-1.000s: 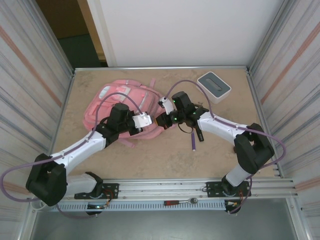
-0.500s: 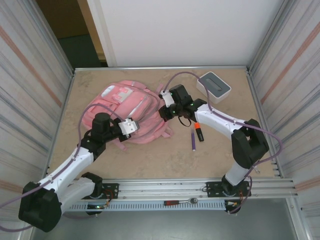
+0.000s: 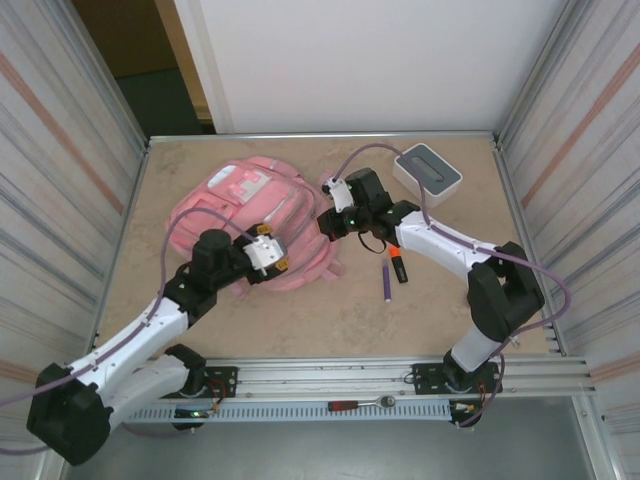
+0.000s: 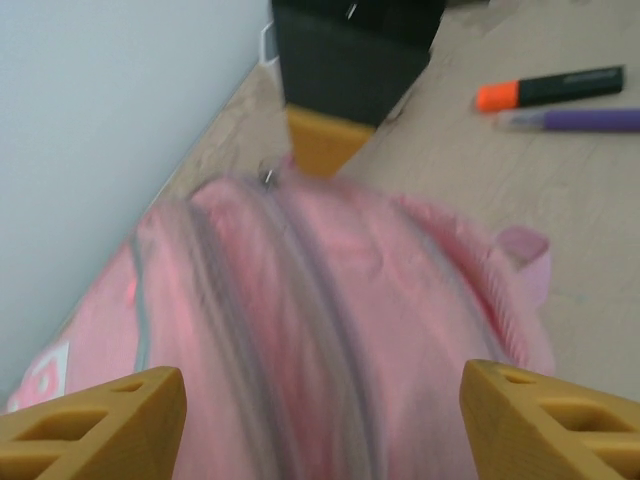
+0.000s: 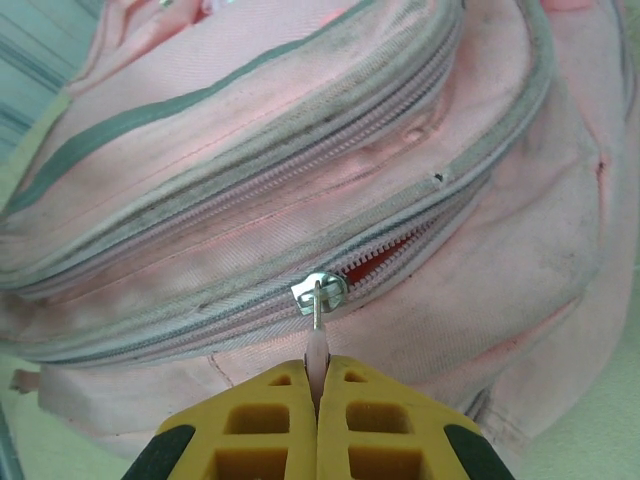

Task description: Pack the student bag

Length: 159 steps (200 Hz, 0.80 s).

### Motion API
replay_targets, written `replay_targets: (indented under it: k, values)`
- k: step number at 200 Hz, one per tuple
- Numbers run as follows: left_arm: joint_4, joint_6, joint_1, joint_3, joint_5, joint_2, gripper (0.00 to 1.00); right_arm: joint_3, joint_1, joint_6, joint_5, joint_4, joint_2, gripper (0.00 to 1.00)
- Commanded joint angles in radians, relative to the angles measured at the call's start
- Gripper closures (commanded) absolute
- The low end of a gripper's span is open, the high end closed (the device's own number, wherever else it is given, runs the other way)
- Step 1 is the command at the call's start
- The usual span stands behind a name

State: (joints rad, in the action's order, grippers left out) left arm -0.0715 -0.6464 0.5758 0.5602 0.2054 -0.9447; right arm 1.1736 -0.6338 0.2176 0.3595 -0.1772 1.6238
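plainly, the student bag [image 3: 240,205] lies flat on the bench [image 3: 300,315], left of centre, with its zipped pockets facing up. the right hand [image 5: 318,372] is clenched on the zip pull [image 5: 317,340], a thin tab hanging from the metal slider [image 5: 319,291]. beside the slider the zip gapes a little and red lining shows. the left hand [image 3: 272,255] is released, its fingers spread wide above the bag's near end and touching nothing that can be seen.

the bag looks soft and light, a slack fabric shell. it will likely bunch and slide with the tab rather than let the zip run, so it probably needs pinning down. the firmest places to take hold appear to be the seam beside the zip or a strap. the tab itself is small and could slip out of the grip.

an orange highlighter [image 3: 398,266] and a purple pen [image 3: 386,284] lie on the bench just right of the bag, near the right arm.
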Motion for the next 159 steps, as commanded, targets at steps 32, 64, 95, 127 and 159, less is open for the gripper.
replay_targets:
  k: [32,64,95,127,159]
  values:
    - [0.023,-0.027,0.084,0.149,-0.166,-0.215,0.33,-0.039,-0.033,0.054,0.082,0.107,-0.124,1.0]
    - [-0.011,-0.048,0.079,0.15,-0.206,-0.252,0.51,-0.066,-0.041,0.058,0.09,0.111,-0.142,1.0]
    - [0.004,-0.062,0.034,0.129,-0.152,-0.225,0.75,-0.092,-0.022,0.044,0.081,0.102,-0.148,1.0]
    - [-0.004,-0.059,-0.041,0.072,-0.045,-0.136,0.98,-0.088,-0.003,0.008,0.014,0.06,-0.137,1.0]
    - [-0.07,-0.055,-0.113,-0.031,0.152,0.001,1.0,-0.02,0.007,-0.021,-0.141,-0.037,-0.075,1.0]
